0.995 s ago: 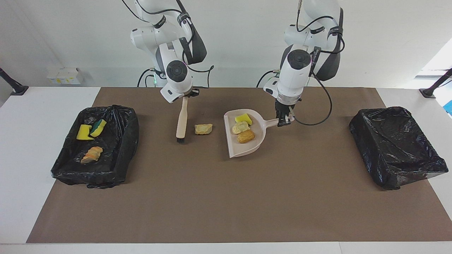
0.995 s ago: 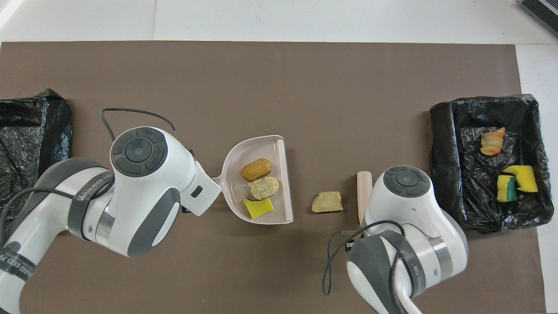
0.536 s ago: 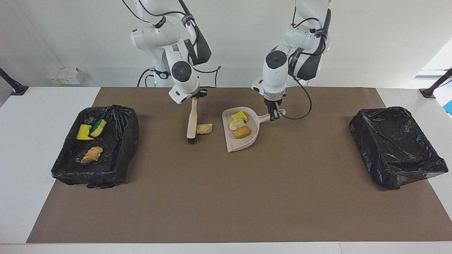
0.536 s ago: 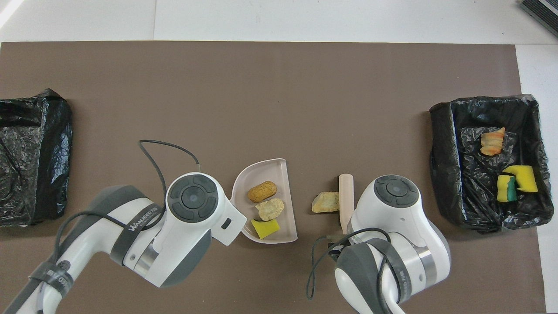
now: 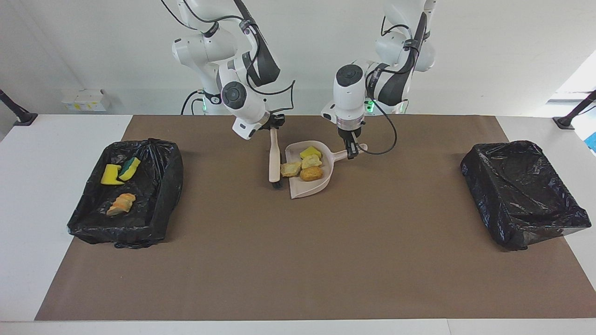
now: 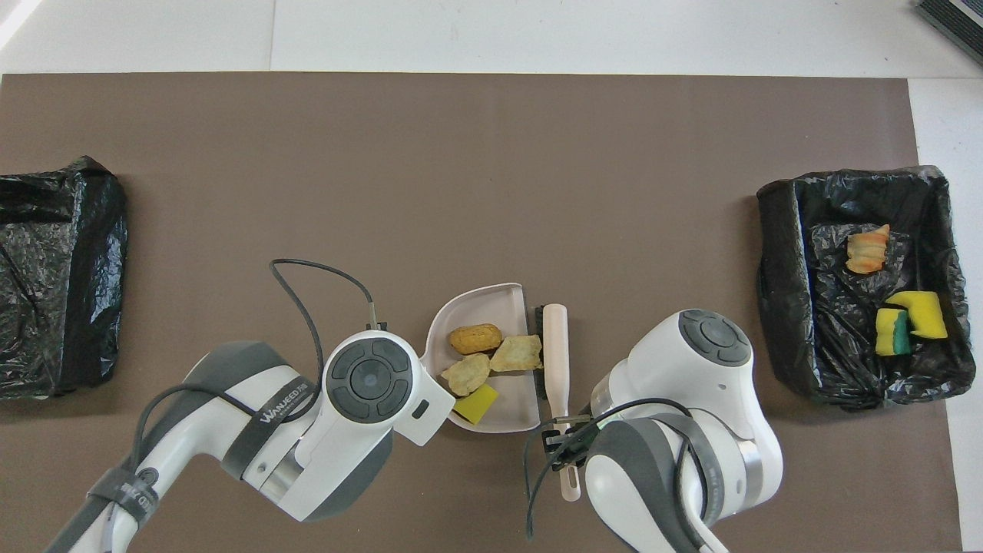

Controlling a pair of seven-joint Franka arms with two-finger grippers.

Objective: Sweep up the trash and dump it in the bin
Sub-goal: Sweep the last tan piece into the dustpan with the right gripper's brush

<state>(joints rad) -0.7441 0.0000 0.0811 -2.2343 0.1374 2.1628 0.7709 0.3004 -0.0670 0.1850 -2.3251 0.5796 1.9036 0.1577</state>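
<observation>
Beige brush [image 5: 274, 160] apparently touches dustpan [image 5: 321, 185] holding four scraps [image 5: 311, 174].

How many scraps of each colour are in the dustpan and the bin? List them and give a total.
Yellow sponge pieces: 3, one in the dustpan, two in the bin
Pale beige chunks: 2, in the dustpan
Orange-brown lump: 1, in the dustpan
Orange-and-pale chunk: 1, in the bin
Total: 7
</observation>
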